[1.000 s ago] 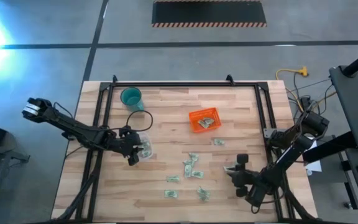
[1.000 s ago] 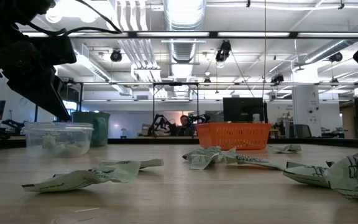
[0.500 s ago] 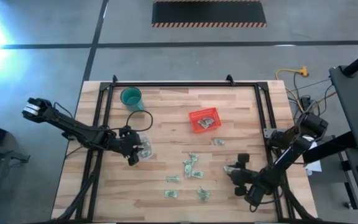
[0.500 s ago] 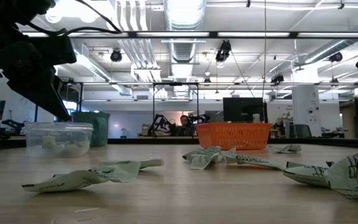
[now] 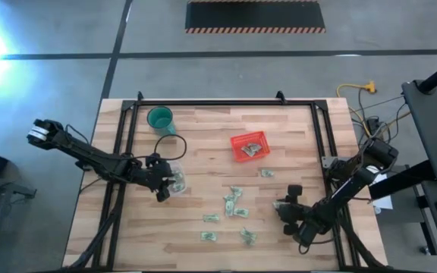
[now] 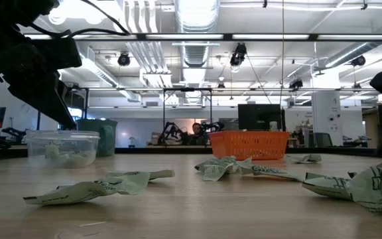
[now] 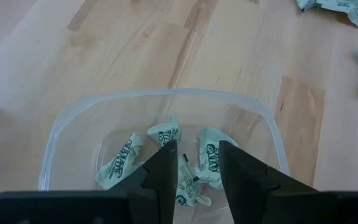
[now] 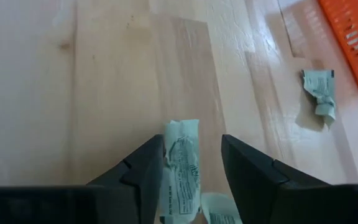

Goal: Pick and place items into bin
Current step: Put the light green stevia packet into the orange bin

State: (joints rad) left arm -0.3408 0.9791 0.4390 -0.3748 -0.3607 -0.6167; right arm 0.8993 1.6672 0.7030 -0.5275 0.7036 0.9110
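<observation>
Right pincer (image 8: pixel 191 163) astride item (image 8: pixel 182 158), bare wood around

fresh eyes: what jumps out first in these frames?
The bright red basket at mid-table, a packet or two already inside, with pale green packets scattered on the wood nearer the front edge. The left gripper hangs open over a clear plastic tub holding several more packets, left of centre. The right gripper, near the front right, straddles one packet with its jaws apart; a teal cup stands at the back left.
</observation>
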